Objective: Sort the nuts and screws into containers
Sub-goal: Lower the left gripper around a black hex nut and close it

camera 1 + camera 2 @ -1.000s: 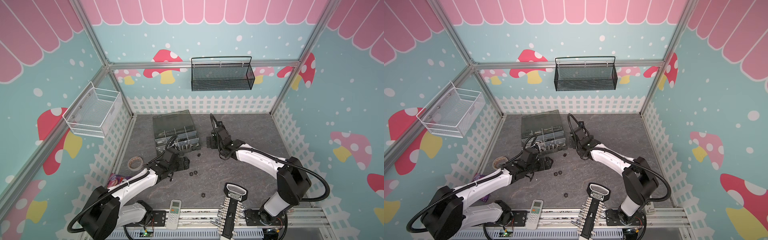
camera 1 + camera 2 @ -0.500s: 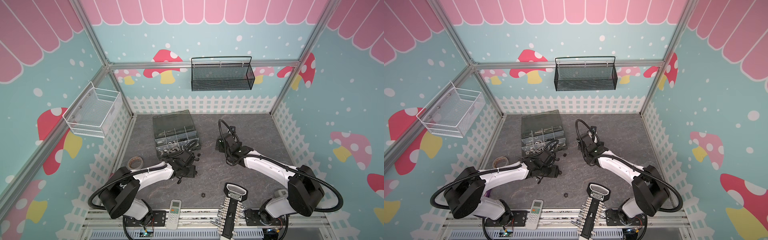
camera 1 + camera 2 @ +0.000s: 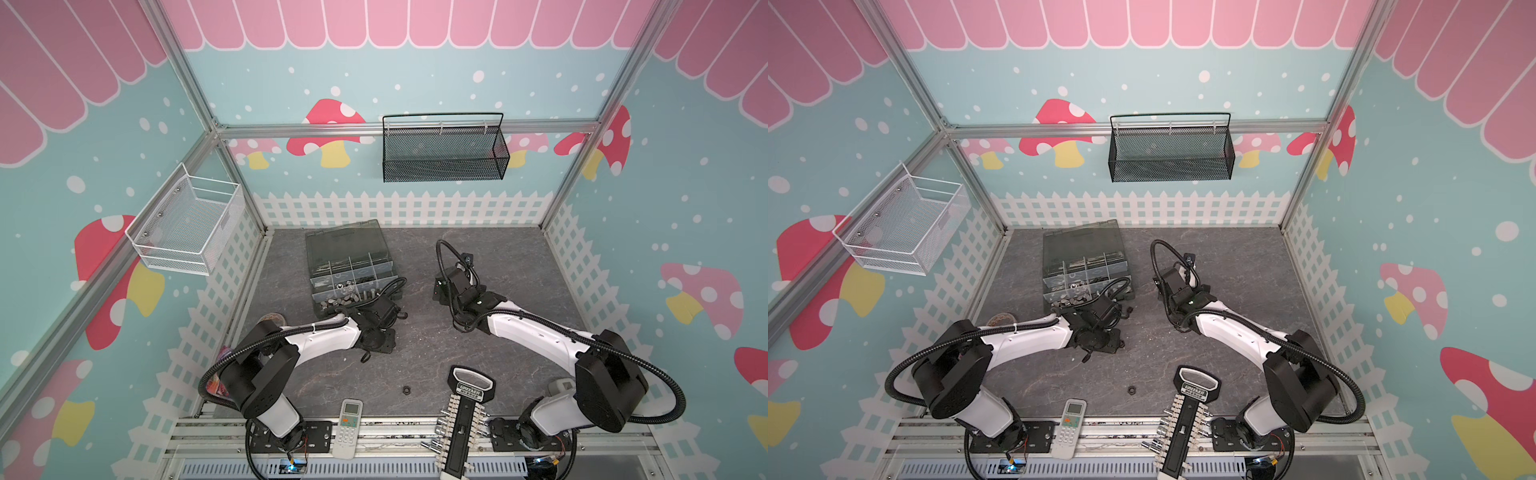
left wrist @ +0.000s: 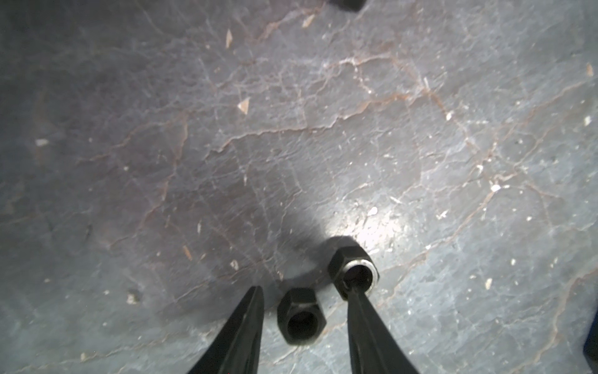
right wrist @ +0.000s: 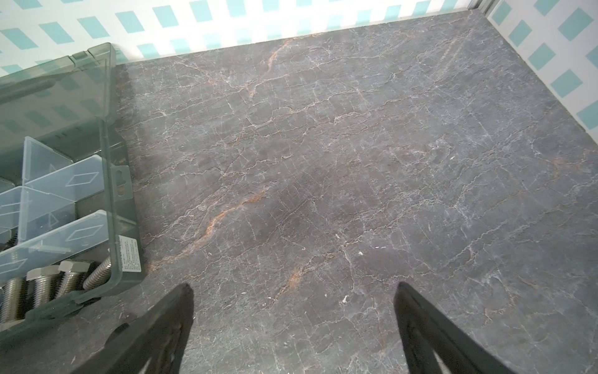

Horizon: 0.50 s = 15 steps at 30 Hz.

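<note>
Two black nuts lie on the grey table in the left wrist view. One nut [image 4: 301, 319] sits between the fingers of my left gripper [image 4: 302, 289], with a gap on each side; the jaws are partly closed. The other nut [image 4: 354, 273] lies just past one fingertip [image 4: 351, 293]. In both top views the left gripper [image 3: 374, 338] points down in front of the containers [image 3: 397, 277], [image 3: 1130, 277]. Silver screws [image 5: 48, 285] fill a near compartment. My right gripper [image 5: 293, 286] is open over bare table beside the box wall [image 5: 110, 194].
A loose black nut [image 3: 407, 390] lies near the front edge. A remote [image 3: 348, 422] and a socket rack [image 3: 465, 415] lie at the front, a tape roll [image 3: 272, 320] at the left. A black mesh basket [image 3: 442, 151] and a white wire basket [image 3: 187, 226] hang on the walls.
My left gripper came away from the box, dropped to the table over the two black nuts and narrowed its jaws. The right arm drew back to the right, away from the box.
</note>
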### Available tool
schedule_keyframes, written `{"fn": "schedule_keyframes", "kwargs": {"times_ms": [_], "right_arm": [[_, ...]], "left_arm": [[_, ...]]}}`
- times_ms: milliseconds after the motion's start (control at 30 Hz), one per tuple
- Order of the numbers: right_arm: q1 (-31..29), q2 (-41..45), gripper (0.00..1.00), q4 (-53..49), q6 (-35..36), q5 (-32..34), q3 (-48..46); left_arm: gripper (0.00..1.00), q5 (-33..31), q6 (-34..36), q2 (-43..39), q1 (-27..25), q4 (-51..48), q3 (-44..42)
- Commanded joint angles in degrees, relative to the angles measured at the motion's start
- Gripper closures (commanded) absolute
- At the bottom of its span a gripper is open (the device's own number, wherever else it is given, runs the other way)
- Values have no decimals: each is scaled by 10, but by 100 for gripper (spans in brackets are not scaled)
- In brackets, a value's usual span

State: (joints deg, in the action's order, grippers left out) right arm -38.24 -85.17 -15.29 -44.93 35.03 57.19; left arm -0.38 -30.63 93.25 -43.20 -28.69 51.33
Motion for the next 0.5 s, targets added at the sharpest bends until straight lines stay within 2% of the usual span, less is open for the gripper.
{"fn": "schedule_keyframes", "kwargs": {"times_ms": [0, 133, 467], "right_arm": [[3, -10, 2, -18, -13, 15, 17], [3, -15, 2, -18, -11, 15, 20], [2, -38, 2, -18, -2, 0, 33]], "left_arm": [[58, -13, 8, 19, -6, -31, 9], [57, -23, 9, 13, -11, -35, 5], [46, -42, 9, -53, -14, 25, -11]]}}
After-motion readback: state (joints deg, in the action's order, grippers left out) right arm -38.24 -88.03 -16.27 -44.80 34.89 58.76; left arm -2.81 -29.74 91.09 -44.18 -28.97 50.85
